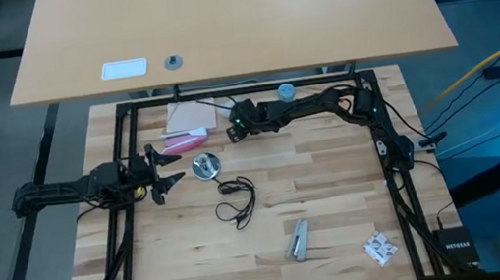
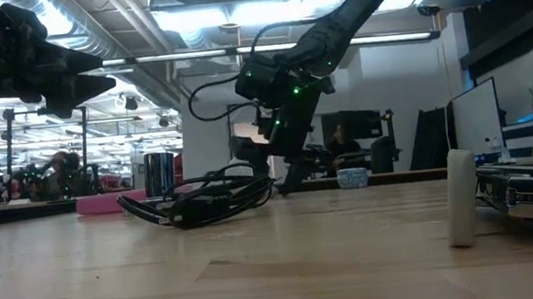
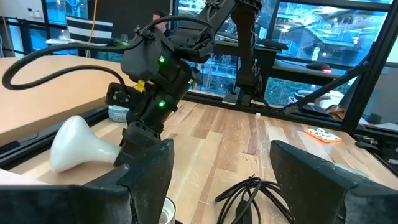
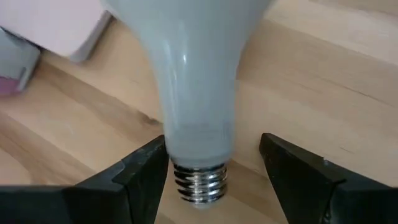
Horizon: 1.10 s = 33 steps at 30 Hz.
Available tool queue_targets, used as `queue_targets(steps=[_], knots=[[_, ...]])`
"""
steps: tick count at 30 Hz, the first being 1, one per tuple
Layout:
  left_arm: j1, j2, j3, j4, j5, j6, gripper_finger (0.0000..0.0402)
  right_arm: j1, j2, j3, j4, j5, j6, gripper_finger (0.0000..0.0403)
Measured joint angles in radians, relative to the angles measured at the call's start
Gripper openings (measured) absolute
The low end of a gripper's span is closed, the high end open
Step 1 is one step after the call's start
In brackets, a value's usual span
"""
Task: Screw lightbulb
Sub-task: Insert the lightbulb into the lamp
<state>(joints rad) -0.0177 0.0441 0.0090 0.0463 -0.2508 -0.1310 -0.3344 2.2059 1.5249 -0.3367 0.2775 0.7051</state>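
One lightbulb (image 4: 189, 81): frosted white, rounded dome tapering to a narrow neck, ending in a ribbed silver screw base (image 4: 199, 182). It lies on the wooden table (image 1: 328, 198) directly ahead of the right tool (image 4: 211, 168), with the neck and base between the two dark fingers (image 4: 140, 171); the fingers stand apart, a gap shows on the right side of the neck, and nothing is clamped. The dome points away from the tool, toward a pink-and-white flat item (image 4: 53, 28). From the left wrist view the same bulb (image 3: 78, 146) sits just left of the right tool's tip. The left tool (image 1: 163, 170) hangs to the left, well apart from the bulb, jaws spread and holding nothing. Beside it: one round shiny silver disc (image 1: 204, 167), and beyond that one coiled black cord (image 1: 237, 199). Two arms in total.
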Motion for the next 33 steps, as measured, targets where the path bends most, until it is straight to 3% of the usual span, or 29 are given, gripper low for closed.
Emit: queue_targets(steps=[5,13,16,23,33], knots=[[0.0,0.0,0.0,0.0,0.0,0.0,0.0258,0.004,0.0,0.0,-0.02,-0.001,-0.111,0.0259],[0.0,0.0,0.0,0.0,0.0,0.009,0.0258,0.008,0.0,0.0,0.033,0.026,-0.136,0.0257],[0.0,0.0,0.0,0.0,0.0,0.01,0.0258,0.008,0.0,0.0,0.058,0.026,-0.138,0.0236],[0.0,0.0,0.0,0.0,0.0,0.011,0.0258,0.008,0.0,0.0,0.057,0.004,-0.145,0.0136],[0.0,0.0,0.0,0.0,0.0,0.008,0.0258,0.051,-0.008,0.003,0.004,-0.093,-0.293,0.0137]])
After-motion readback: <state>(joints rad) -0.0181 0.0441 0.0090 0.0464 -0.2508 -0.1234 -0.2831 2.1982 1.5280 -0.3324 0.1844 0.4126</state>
